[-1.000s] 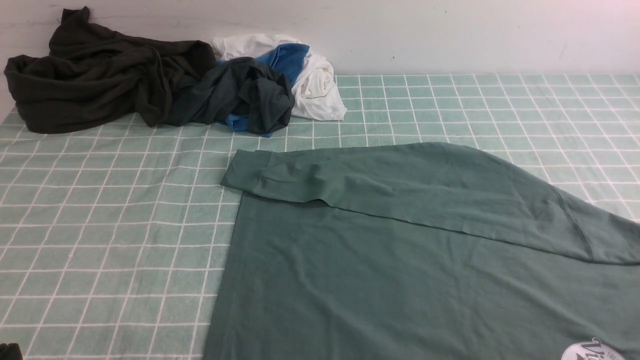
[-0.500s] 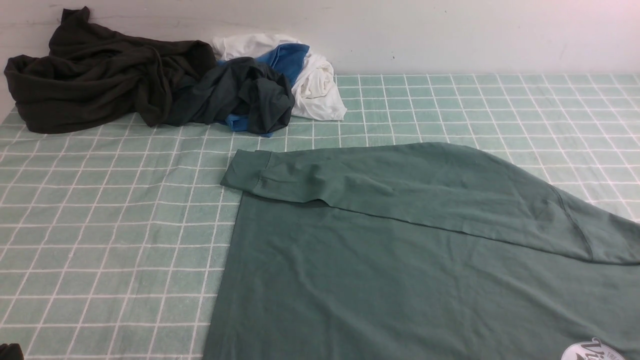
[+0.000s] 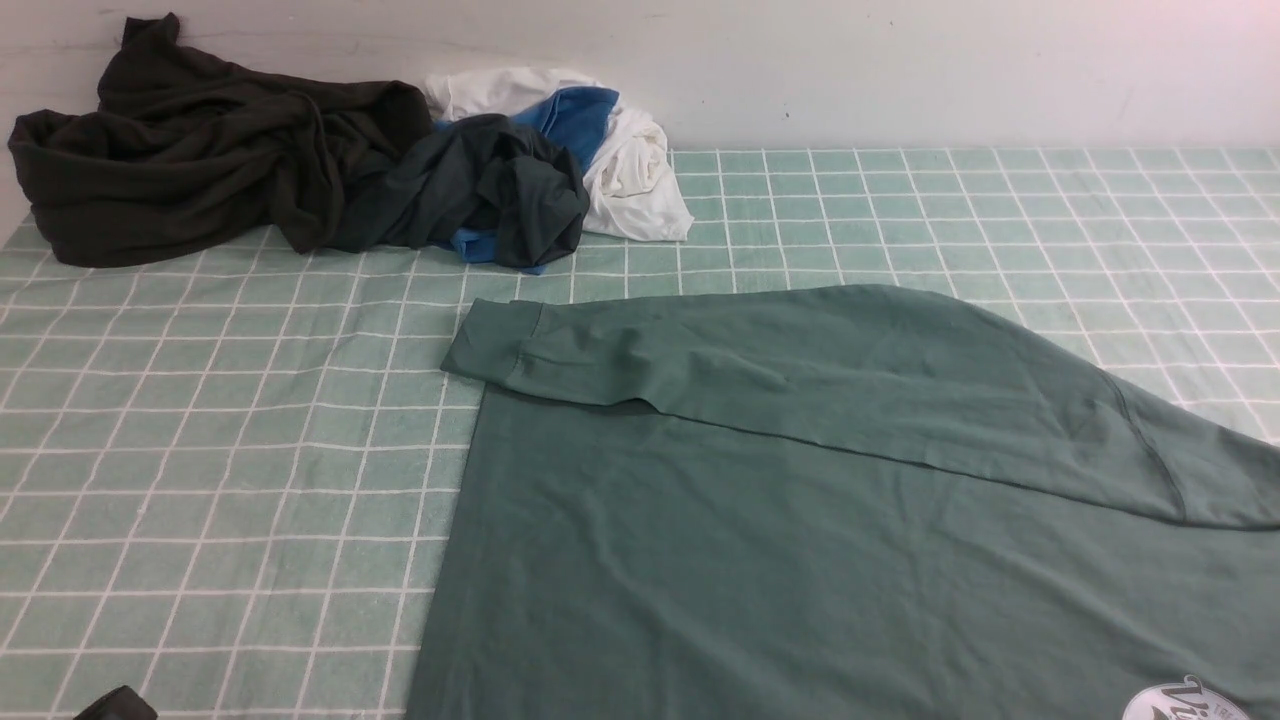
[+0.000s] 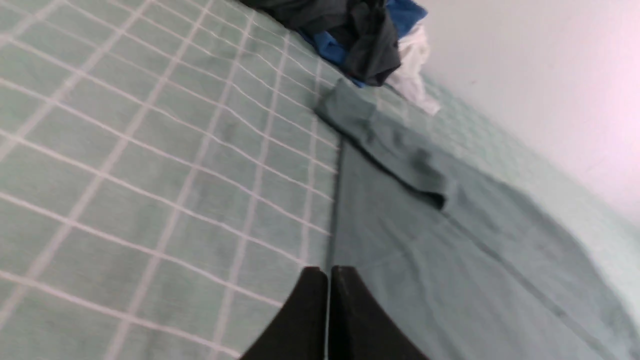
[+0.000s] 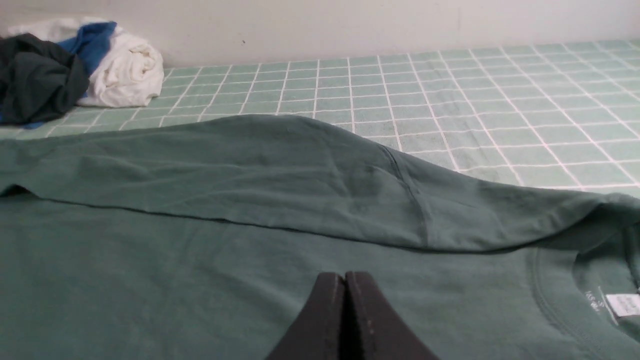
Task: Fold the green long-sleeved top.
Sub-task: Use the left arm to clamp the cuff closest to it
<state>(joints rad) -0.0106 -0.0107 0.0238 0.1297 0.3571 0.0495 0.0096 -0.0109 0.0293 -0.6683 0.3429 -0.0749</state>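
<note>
The green long-sleeved top (image 3: pixel 800 570) lies flat on the checked cloth, from the middle to the right. One sleeve (image 3: pixel 800 375) is folded across its body, the cuff (image 3: pixel 490 350) pointing left. A white round logo (image 3: pixel 1185 702) shows at the lower right edge. My left gripper (image 4: pixel 327 272) is shut and empty, hovering over the top's left hem edge (image 4: pixel 334 220). Only its dark tip (image 3: pixel 115 705) shows in the front view. My right gripper (image 5: pixel 345 277) is shut and empty above the top's body, near the collar (image 5: pixel 550 300) and its label (image 5: pixel 622 304). The right gripper is outside the front view.
A heap of clothes sits at the back left against the wall: a very dark garment (image 3: pixel 200 150), a dark green-black one (image 3: pixel 480 190), blue cloth (image 3: pixel 575 115) and white cloth (image 3: pixel 635 175). The green checked cloth (image 3: pixel 200 450) covers the table.
The left gripper's dark tip has shifted right and a little up along the front view's bottom left edge. The top and the heap have not moved.
</note>
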